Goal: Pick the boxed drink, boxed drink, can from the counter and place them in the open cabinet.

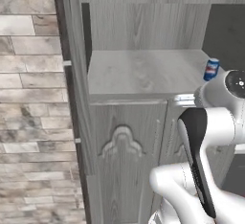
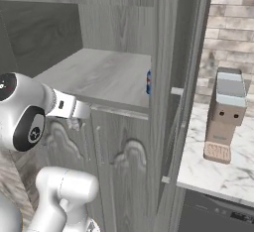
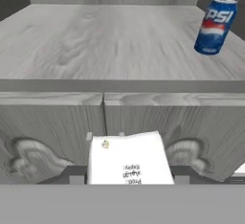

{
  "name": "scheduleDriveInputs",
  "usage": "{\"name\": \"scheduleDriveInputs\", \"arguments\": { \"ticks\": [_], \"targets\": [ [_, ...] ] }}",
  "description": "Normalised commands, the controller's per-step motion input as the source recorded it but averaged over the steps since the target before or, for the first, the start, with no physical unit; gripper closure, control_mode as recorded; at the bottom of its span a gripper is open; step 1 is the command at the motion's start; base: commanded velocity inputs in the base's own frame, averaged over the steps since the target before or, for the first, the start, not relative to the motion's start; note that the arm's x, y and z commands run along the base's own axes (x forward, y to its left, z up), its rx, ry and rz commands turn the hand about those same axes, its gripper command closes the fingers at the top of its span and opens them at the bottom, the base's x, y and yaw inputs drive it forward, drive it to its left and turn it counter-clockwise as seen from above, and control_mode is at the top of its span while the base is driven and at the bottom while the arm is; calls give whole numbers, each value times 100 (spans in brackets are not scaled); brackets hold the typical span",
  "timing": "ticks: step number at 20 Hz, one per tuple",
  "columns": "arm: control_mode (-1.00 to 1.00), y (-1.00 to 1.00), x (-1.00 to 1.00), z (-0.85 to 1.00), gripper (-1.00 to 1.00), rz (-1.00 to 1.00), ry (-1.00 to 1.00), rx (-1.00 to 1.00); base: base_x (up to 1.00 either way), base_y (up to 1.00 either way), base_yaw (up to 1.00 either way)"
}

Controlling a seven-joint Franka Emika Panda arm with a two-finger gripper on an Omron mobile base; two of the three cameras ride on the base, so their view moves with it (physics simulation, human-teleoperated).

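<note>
Hand view: boxed drink (image 3: 128,160) clamped between gripper (image 3: 129,179) fingers, level before closed cabinet (image 1: 134,74) doors, below shelf edge. Can (image 3: 215,26) stood upright on shelf, right side. Arm reached forward toward cabinet front.

Open cabinet (image 1: 129,137): pale grey wood grain, with raised ornate curved panels on its two doors. Can (image 3: 215,26): deep blue, with a red-and-white band, white lettering and a silver top. Boxed drink (image 3: 128,160): cream-white face bearing small dark print and a tiny yellowish mark. Tabletop (image 2: 218,174): white marble, grey veined. Coffee machine (image 2: 224,114): brown body, grey top. Wall (image 1: 28,98): grey-brown and cream plank-like tiles.
</note>
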Motion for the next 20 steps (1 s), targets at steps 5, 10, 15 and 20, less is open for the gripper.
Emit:
{"name": "scheduleDriveInputs", "arguments": {
  "ticks": [5, 10, 15, 20],
  "targets": [
    [100, 0, 0, 0, 100, 0, 0, 0, 17, -22, 1],
    [-100, -6, 0, 0, 100, 0, 1, 0, 0, 0, 0],
    [-100, -4, 0, 0, 100, 2, 0, 1, 0, 0, 0],
    [-100, 0, 0, 8, 100, 4, -6, 0, 0, 0, 0]
  ]
}}
